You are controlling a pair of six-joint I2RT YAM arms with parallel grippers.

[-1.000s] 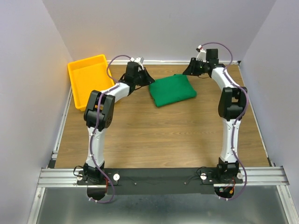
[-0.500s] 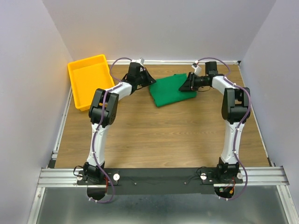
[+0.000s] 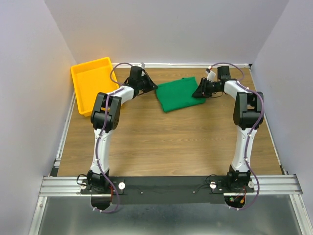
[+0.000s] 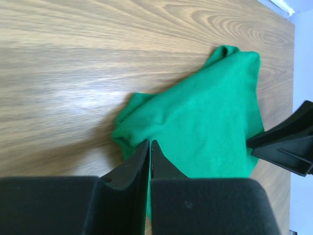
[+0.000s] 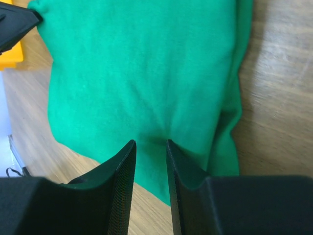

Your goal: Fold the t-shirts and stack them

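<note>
While folded, green t-shirt [image 3: 179, 94] lies near bench far edge, middle. Left gripper [image 4: 149, 152] at its left edge, fingers together. Right gripper [image 5: 150, 149] over its right side, fingers slightly apart. Yellow tray [image 3: 94, 83] at far left corner.

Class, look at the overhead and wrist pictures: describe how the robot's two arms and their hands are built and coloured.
Both arms have white links joined by bulky black joints, with a purple cable looping along each. The left hand and right hand are black, with two flat, tapered black fingers. No markings are legible.
</note>
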